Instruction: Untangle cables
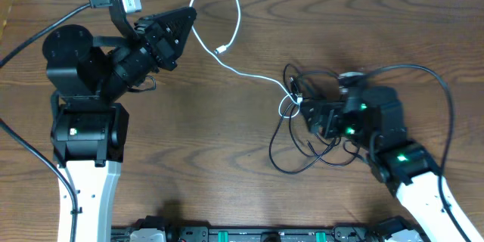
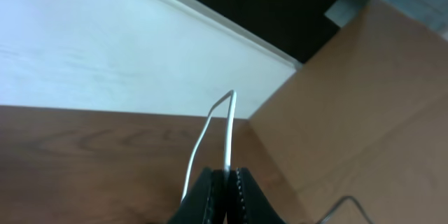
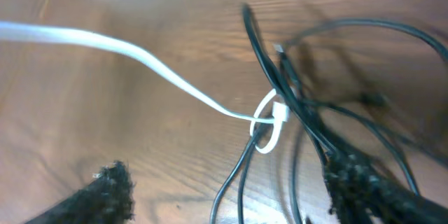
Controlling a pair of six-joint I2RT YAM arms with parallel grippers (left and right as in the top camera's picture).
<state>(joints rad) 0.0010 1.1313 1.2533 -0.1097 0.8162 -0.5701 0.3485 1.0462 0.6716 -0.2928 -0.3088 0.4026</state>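
Observation:
The white cable [image 1: 236, 15] makes a loop at the top centre, and its plug [image 1: 221, 49] hangs above the wood. My left gripper [image 1: 186, 20] is shut on this cable, which rises from the closed jaws in the left wrist view [image 2: 229, 126]. From there it runs right and ends in a small loop [image 3: 269, 122] wrapped around the black cables [image 1: 273, 151]. The black cables [image 3: 262, 49] lie tangled right of centre. My right gripper [image 1: 311, 119] is open over the tangle. Black strands pass between its spread fingers [image 3: 234, 189].
The left arm's base [image 1: 83, 121] fills the left side. A thick black robot cable [image 1: 442, 83] arcs over the right arm. In the left wrist view a cardboard box [image 2: 364, 98] and a white board [image 2: 105, 49] stand beyond the table's edge.

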